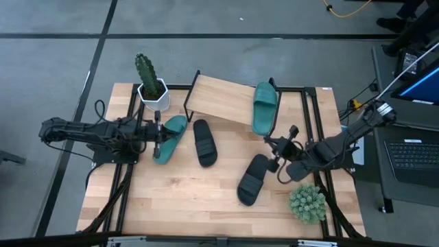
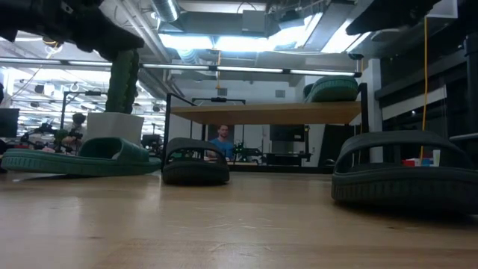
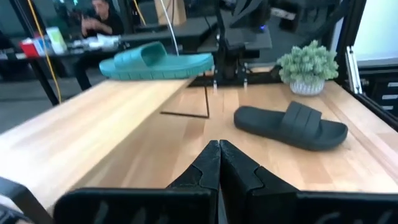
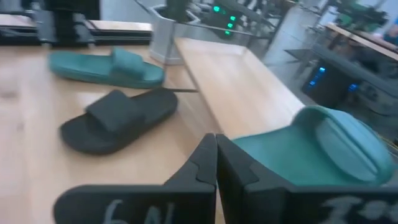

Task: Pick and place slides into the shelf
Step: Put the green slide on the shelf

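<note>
Robotics lab (ceiling ducts (image 2: 224, 19), laptop (image 1: 411, 154), cluttered benches (image 3: 93, 46))

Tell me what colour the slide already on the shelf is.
Teal-green. The slide lies on the shelf board's right end, clearest in the high view.

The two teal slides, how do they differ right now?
One teal slide already lies on the shelf, at its right end, raised off the table. The other teal slide lies flat on the table, left of the shelf, beside the left gripper. The shelf one points nearly straight across the board; the table one sits at a diagonal. Both are the same teal, strap up, and neither is held.
</note>
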`<action>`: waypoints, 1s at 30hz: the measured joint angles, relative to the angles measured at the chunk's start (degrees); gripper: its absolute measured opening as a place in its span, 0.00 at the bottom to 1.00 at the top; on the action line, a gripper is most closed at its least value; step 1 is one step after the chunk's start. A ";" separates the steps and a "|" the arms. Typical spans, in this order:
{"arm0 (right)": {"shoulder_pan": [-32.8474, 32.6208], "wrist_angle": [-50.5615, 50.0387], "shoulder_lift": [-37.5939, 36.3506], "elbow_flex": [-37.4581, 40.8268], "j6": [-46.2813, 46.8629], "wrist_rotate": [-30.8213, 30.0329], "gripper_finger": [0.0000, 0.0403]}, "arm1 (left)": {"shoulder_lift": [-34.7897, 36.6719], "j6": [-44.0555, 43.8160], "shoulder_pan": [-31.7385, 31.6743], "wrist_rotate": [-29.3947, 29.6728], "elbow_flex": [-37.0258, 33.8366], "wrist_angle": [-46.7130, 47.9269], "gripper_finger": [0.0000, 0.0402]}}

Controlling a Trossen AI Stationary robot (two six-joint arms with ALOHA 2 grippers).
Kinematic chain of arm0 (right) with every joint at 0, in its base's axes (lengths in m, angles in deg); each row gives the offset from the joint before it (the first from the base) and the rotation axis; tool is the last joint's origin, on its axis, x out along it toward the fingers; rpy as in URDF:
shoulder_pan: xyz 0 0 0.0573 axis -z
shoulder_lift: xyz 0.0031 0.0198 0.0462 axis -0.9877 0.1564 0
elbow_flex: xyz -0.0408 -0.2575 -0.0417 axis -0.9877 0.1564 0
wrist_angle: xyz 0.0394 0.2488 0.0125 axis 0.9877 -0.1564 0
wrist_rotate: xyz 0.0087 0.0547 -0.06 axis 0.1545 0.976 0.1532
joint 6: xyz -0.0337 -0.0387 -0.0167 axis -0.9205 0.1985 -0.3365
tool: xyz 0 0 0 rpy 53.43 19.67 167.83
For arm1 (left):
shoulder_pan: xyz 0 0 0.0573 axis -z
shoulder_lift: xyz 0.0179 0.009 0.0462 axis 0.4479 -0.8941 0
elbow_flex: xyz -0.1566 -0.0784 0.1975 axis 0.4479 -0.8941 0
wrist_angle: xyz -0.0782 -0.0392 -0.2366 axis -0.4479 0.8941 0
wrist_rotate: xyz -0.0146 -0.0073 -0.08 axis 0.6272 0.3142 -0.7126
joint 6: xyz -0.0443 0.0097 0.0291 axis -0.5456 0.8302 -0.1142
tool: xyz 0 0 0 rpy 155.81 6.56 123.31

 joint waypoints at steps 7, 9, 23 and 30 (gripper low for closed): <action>-6.03 0.11 0.00 0.01 2.23 -3.96 0.01 | -0.77 -4.75 0.02 -0.83 6.06 13.33 0.00; -7.15 -0.06 0.00 0.02 2.90 -5.29 0.01 | -1.47 -4.79 0.02 -0.83 7.40 16.61 0.00; -9.39 -1.12 -2.04 12.57 18.27 -7.24 0.00 | -3.36 -7.77 0.02 -4.30 8.76 20.96 0.00; -10.21 1.55 -7.00 12.46 10.09 -4.03 0.00 | -3.36 -7.40 0.02 -2.79 8.76 20.95 0.00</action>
